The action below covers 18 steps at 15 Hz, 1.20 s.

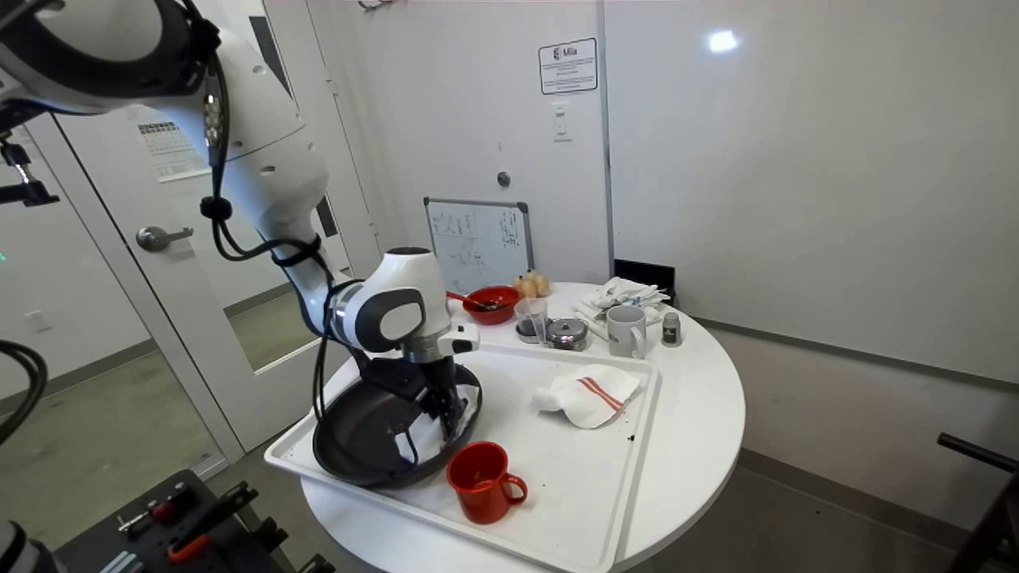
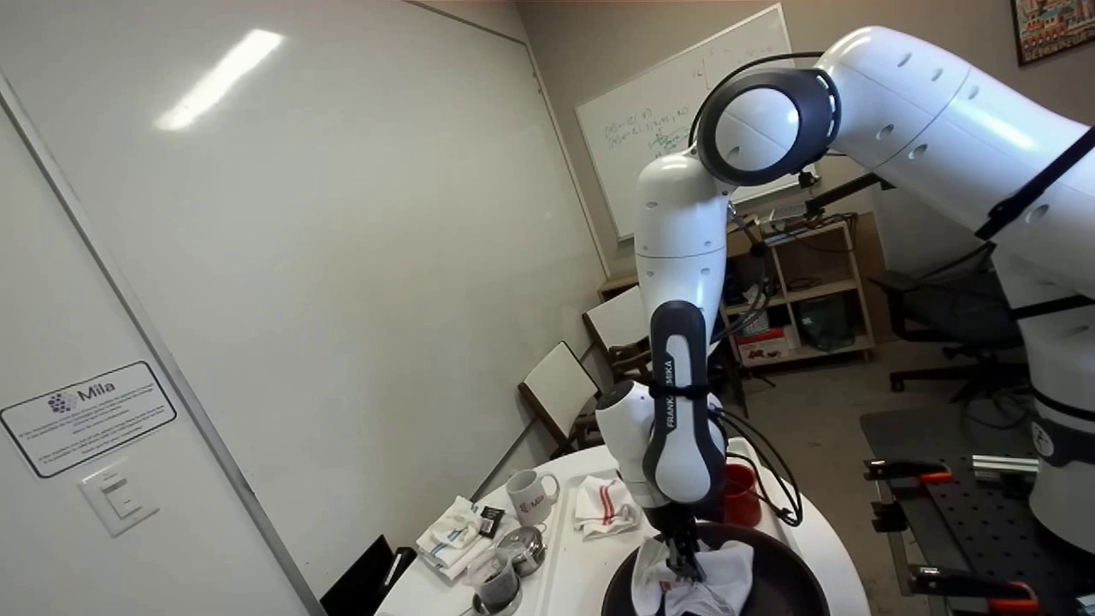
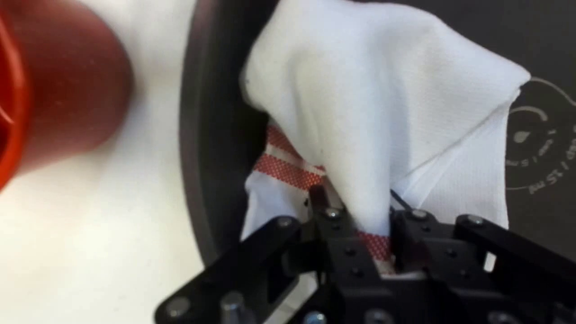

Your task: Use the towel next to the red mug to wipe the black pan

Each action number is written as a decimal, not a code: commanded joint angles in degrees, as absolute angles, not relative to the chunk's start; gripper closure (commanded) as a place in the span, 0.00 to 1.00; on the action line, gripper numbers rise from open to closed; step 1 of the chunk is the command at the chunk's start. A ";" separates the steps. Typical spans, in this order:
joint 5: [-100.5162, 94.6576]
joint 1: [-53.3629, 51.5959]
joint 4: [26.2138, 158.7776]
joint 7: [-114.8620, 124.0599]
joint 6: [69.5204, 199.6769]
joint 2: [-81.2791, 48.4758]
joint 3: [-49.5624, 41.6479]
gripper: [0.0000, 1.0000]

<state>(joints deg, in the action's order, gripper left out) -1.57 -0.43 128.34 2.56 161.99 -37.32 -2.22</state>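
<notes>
White tray (image 1: 517,398) beneath, the gripper (image 3: 360,202) pinches the towel (image 3: 369,103) in the pan (image 1: 362,430).

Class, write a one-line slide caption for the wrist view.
End effector pinching a red-striped white towel inside the black pan, with the red mug partly in frame beside the pan.

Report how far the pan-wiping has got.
Still under way: the towel is grasped and inside the black pan, which sits near the red mug. In hand: the gripper is closed on a fold of the towel, with the cloth spread over part of the pan's floor. Left: probably wiping the uncovered floor, then releasing; how much is already wiped can't be told.
</notes>
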 commanded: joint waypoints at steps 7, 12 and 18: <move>-1.50 -0.15 129.94 1.93 162.38 -38.03 -1.10 0.96; -2.87 -3.20 133.93 0.95 162.57 -36.45 0.65 0.96; -3.11 -5.12 138.16 -0.42 162.96 -34.35 2.61 0.96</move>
<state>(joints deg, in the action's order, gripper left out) -2.47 -4.75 135.27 0.90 161.97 -34.32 1.69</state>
